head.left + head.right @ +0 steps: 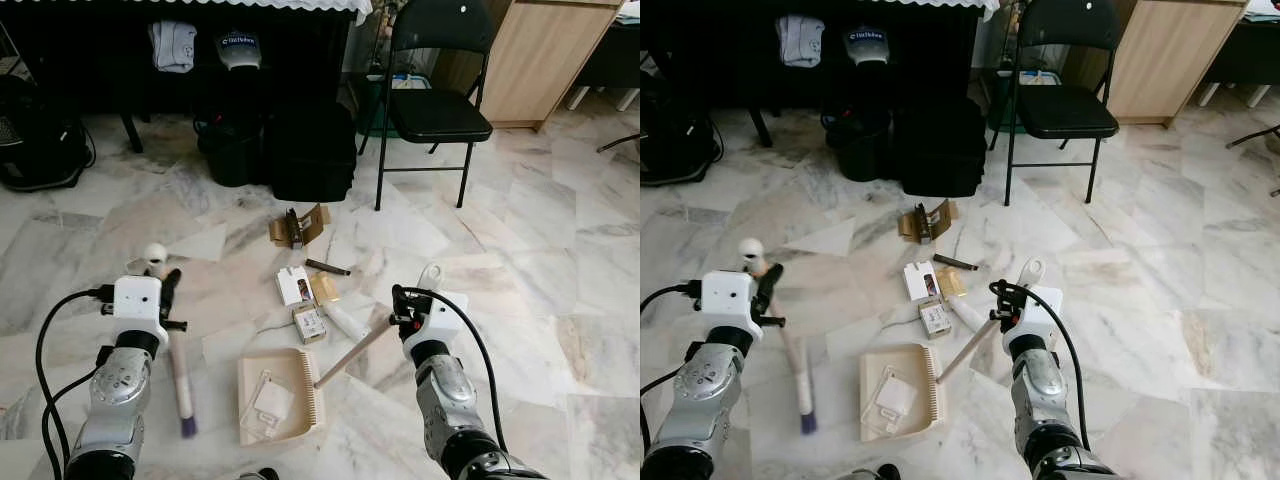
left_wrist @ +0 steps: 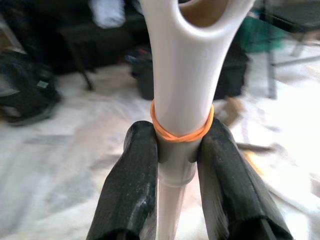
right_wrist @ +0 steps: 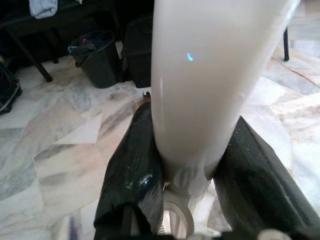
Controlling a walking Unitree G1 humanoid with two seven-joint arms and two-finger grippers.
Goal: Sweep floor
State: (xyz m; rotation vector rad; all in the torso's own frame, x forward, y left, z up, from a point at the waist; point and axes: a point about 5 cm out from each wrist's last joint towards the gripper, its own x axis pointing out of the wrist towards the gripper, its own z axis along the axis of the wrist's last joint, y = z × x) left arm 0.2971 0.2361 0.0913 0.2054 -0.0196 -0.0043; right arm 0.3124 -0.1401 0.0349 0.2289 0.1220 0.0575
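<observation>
The left gripper (image 2: 177, 175) clamps the broom handle (image 2: 182, 75) between its jaws, bristle end apparently below. The right gripper (image 3: 187, 165) pinches the dustpan handle (image 3: 210, 75), holding the dustpan (image 1: 278, 395) flat below, beside the litter (image 1: 308, 305), ready for sweeping.

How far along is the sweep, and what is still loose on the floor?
Partly done. The beige dustpan already holds a clear plastic package. In hand: the left gripper is shut on the broom handle, the right gripper on the dustpan handle. Left: the small boxes, a white tube, a black pen-like stick and the torn cardboard lie on the marble beyond the pan.
</observation>
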